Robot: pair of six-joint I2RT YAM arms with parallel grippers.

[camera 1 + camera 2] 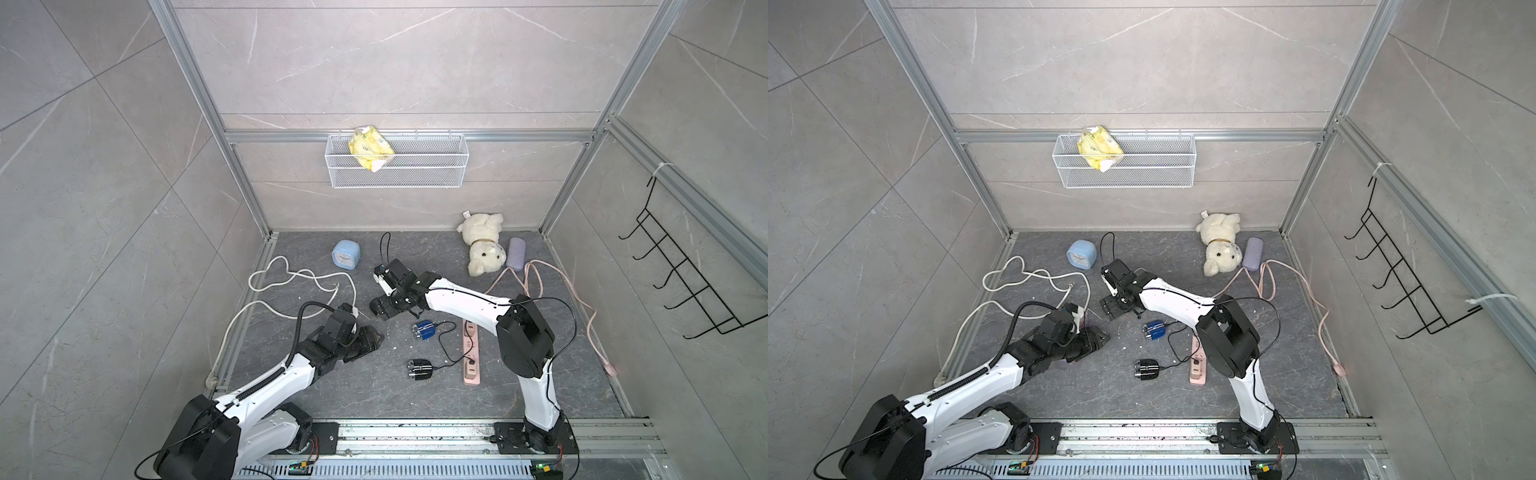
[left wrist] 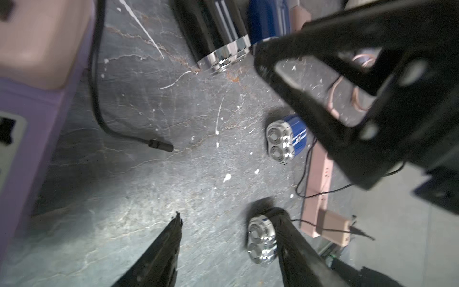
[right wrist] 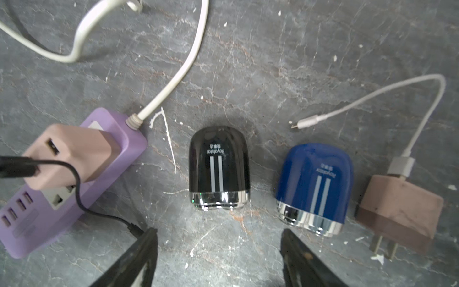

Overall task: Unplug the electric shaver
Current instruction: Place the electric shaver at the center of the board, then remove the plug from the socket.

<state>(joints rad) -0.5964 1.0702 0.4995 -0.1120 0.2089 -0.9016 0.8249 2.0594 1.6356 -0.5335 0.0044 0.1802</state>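
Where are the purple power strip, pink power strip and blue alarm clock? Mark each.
purple power strip (image 3: 131, 145): right wrist view, on its bare rounded end.
pink power strip (image 1: 473, 372): in a top view, on its body toward the robot's end.
blue alarm clock (image 1: 345, 256): in a top view, middle of its body.

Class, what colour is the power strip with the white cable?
Purple: the power strip shows best in right wrist view.

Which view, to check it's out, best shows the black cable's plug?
Left wrist: the black cable's plug lies whole, loose on the floor. Right wrist shows it partly behind a jaw; the top views don't show it.
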